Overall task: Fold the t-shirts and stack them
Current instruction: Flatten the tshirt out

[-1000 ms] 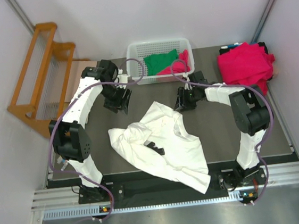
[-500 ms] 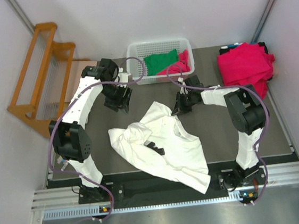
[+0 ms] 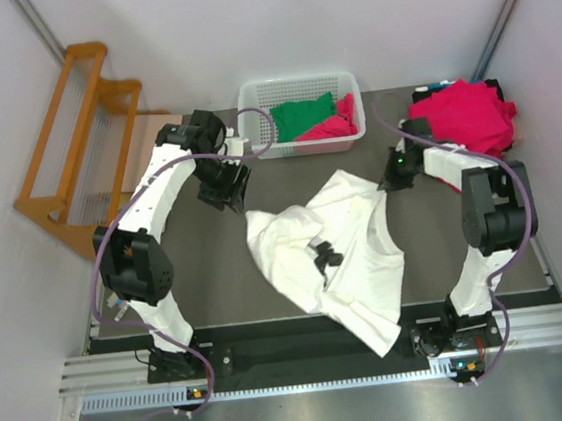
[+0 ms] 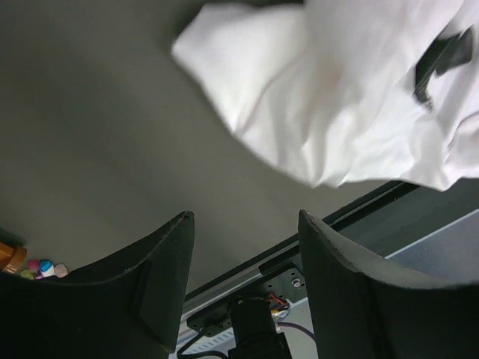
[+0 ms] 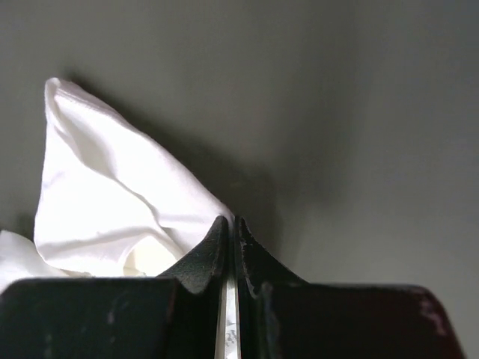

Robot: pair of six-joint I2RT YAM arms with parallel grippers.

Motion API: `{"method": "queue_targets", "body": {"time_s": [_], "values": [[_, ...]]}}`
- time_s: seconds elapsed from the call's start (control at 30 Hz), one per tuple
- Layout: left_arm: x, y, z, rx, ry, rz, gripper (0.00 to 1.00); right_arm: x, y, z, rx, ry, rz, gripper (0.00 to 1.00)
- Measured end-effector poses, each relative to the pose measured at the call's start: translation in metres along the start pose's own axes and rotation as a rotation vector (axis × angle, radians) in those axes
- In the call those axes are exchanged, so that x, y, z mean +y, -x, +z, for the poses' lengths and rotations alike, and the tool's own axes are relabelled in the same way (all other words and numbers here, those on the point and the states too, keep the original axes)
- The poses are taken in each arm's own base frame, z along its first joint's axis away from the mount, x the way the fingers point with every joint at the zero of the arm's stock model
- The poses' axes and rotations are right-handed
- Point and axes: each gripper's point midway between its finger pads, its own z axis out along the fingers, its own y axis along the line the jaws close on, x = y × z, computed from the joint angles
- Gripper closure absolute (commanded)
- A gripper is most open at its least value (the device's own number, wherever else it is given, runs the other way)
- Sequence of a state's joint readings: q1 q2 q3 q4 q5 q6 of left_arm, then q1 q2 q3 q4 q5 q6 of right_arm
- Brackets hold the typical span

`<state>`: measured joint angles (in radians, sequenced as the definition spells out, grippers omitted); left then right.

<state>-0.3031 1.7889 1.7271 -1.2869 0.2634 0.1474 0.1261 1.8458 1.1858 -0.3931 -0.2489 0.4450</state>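
Top: crumpled white cloth t-shirt (image 3: 331, 255) with black chest print on dark table (image 3: 208, 278), right gripper (image 3: 391, 181) at its far-right edge, left gripper (image 3: 231, 196) near far-left corner, left wrist: jaws apart, empty, t-shirt (image 4: 329, 97) beyond fingertips, right wrist: jaws pressed together on t-shirt (image 5: 97, 187) edge
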Motion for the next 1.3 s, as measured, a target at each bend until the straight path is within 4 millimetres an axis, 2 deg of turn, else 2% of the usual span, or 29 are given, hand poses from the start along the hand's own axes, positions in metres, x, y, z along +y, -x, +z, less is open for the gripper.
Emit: {"method": "queue_targets", "body": {"time_s": [0.1,0.17,0.23,0.33,0.47,0.57,0.67,0.87,1.17,1.3], "values": [[-0.003,0.0,0.001,0.001,-0.003,0.007,0.37,-0.034,0.024,-0.016,-0.067,-0.067,0.068,1.0],[-0.007,0.0,0.001,0.003,-0.005,0.014,0.37,-0.039,0.03,-0.021,-0.09,-0.079,0.08,1.0],[-0.014,0.0,0.004,0.01,-0.01,0.032,0.37,-0.035,0.029,-0.02,-0.087,-0.067,0.073,1.0],[-0.037,-0.001,0.013,0.038,-0.015,0.095,0.37,-0.025,0.023,-0.018,-0.071,-0.045,0.055,1.0],[-0.077,-0.003,0.04,0.11,-0.025,0.212,0.37,-0.011,0.017,-0.014,-0.057,-0.017,0.026,1.0],[-0.098,0.006,0.062,0.138,-0.036,0.263,0.36,-0.002,0.011,-0.011,-0.043,-0.003,0.005,1.0],[-0.101,0.022,0.073,0.122,-0.034,0.261,0.36,0.003,0.009,-0.01,-0.038,0.005,-0.005,1.0],[-0.095,0.051,0.077,0.058,0.015,0.269,0.32,0.007,0.006,-0.009,-0.033,0.011,-0.015,1.0],[-0.094,0.061,0.089,0.035,0.025,0.275,0.31,0.011,0.0,-0.006,-0.024,0.017,-0.027,1.0],[-0.095,0.061,0.107,0.056,0.002,0.271,0.44,0.01,-0.002,-0.005,-0.021,0.017,-0.026,1.0]]}}
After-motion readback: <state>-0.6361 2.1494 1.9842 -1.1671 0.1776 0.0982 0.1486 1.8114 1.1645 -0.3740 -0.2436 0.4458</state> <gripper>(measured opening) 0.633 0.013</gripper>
